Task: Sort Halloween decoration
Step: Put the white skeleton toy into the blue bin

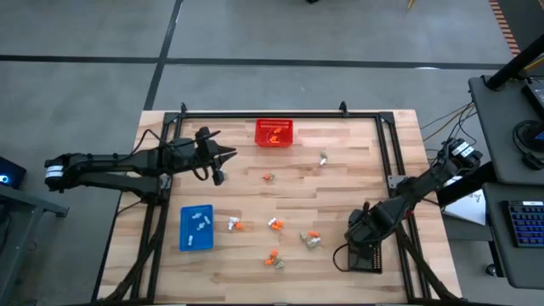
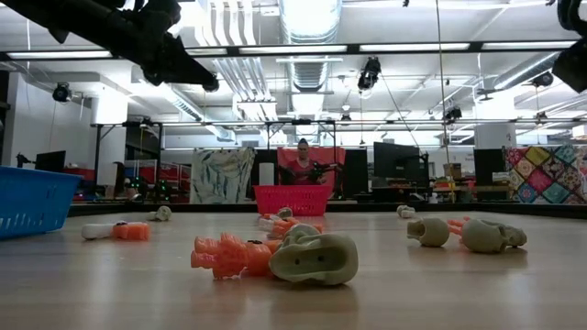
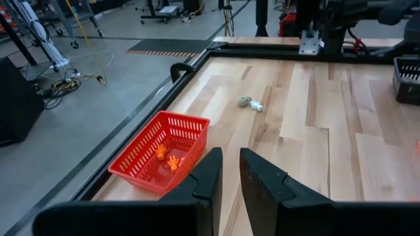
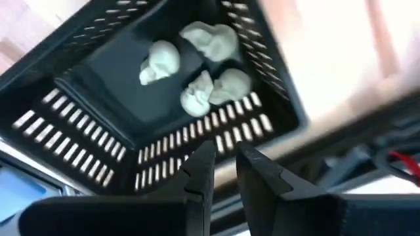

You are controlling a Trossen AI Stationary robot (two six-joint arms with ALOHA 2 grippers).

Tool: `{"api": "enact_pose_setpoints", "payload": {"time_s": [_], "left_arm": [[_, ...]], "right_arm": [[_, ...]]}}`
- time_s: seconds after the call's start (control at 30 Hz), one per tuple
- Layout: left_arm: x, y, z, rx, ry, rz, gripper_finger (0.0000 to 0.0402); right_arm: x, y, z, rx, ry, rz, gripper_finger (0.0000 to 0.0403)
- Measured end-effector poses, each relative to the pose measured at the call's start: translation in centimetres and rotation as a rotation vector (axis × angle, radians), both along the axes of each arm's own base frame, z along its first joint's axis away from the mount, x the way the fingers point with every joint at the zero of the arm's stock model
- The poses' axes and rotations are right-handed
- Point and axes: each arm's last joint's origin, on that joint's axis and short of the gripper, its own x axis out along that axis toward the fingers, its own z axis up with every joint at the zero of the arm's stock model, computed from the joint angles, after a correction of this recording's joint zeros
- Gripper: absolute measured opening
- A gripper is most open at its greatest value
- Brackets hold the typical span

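Observation:
The Halloween decoration is several tiny orange, white and pale trinkets scattered on the wooden table [image 1: 340, 183], such as an orange one [image 1: 267, 177] and a pale one [image 1: 323, 157]. Up close, an orange figure leans against a pale skull [image 2: 312, 258]. My left gripper [image 1: 219, 158] [image 3: 230, 172] hovers near the red basket [image 3: 157, 154], shut and holding nothing. My right gripper [image 1: 359, 240] [image 4: 225, 164] points down over the black tray [image 4: 98, 111], shut and holding nothing. Four pale skulls [image 4: 197, 65] lie on that tray's floor.
Two orange pieces [image 3: 167, 158] lie in the red basket [image 1: 274, 133] at the far edge. A blue tray [image 1: 196, 228] at the near left holds white pieces. A black metal frame [image 1: 280, 113] runs around the table. A person [image 2: 303, 160] sits far behind it.

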Motion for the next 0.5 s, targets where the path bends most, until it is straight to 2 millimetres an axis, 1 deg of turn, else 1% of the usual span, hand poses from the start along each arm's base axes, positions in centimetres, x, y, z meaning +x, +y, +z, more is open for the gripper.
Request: {"api": "enact_pose_setpoints", "payload": {"time_s": [0.1,0.2,0.37,0.5], "left_arm": [[0.0,0.0,0.1,-0.001,-0.015,0.001,0.0036],[0.1,0.0,0.3,-0.006,-0.033,-0.006,0.0036],[0.2,-0.2,0.5,-0.054,-0.071,-0.053,0.0036],[0.3,-0.3,0.5,-0.096,-0.085,-0.094,0.0036]], "right_arm": [[0.5,-0.5,1.2,0.001,0.0,0.019,0.0053],[1.6,-1.1,2.8,-0.014,-0.064,0.046,0.0053],[4.0,-2.6,5.2,-0.132,-0.297,0.152,0.0053],[6.2,-4.0,6.4,-0.21,-0.482,0.266,0.0053]]}}
